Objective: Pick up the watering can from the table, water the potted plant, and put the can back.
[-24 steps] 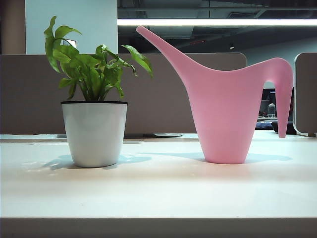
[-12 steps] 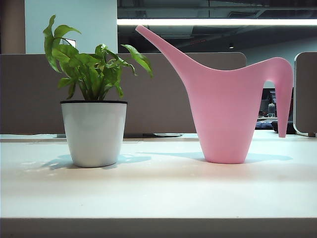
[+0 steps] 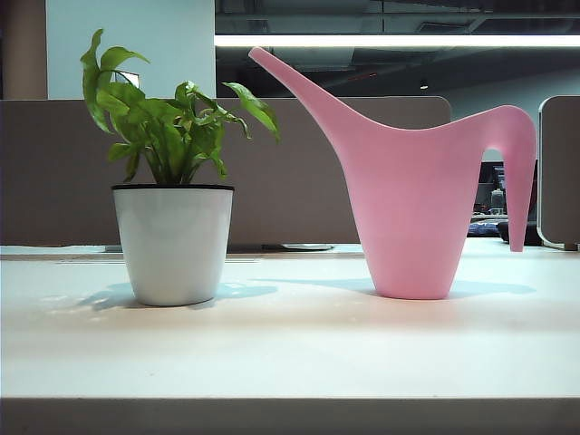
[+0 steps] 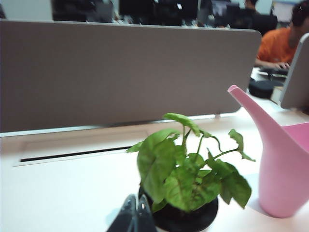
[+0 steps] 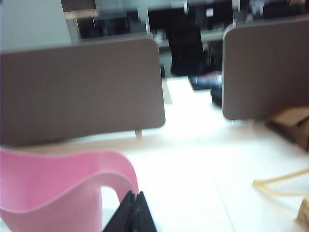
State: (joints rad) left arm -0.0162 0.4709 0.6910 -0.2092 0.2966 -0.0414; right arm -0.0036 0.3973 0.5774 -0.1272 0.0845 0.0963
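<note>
My tall pink plastic watering can (image 3: 412, 204) stands on the off-white table (image 3: 290, 349), at three o'clock from the white-potted leafy plant (image 3: 172, 213), spout toward it for pouring. My left gripper (image 4: 137, 212) and right gripper (image 5: 134, 210), both closed and empty, hover above them.

Office surroundings behind the work surface

A grey-brown partition wall (image 3: 299, 172) with rounded upper corners spans the middle of the exterior view; a second panel (image 3: 560, 172) stands at the right edge. Above them a long bright ceiling light (image 3: 399, 41) runs across the upper right, and a pale wall (image 3: 136, 36) fills the upper left. In the left wrist view a person in an orange shirt (image 4: 280, 43) sits at the upper right, with a dark round object (image 4: 261, 88) on a desk nearby. In the right wrist view a black office chair (image 5: 186, 48) shows at upper centre, a cardboard box (image 5: 292, 123) at the right edge, and a pale cord (image 5: 280, 186) lies at lower right.
</note>
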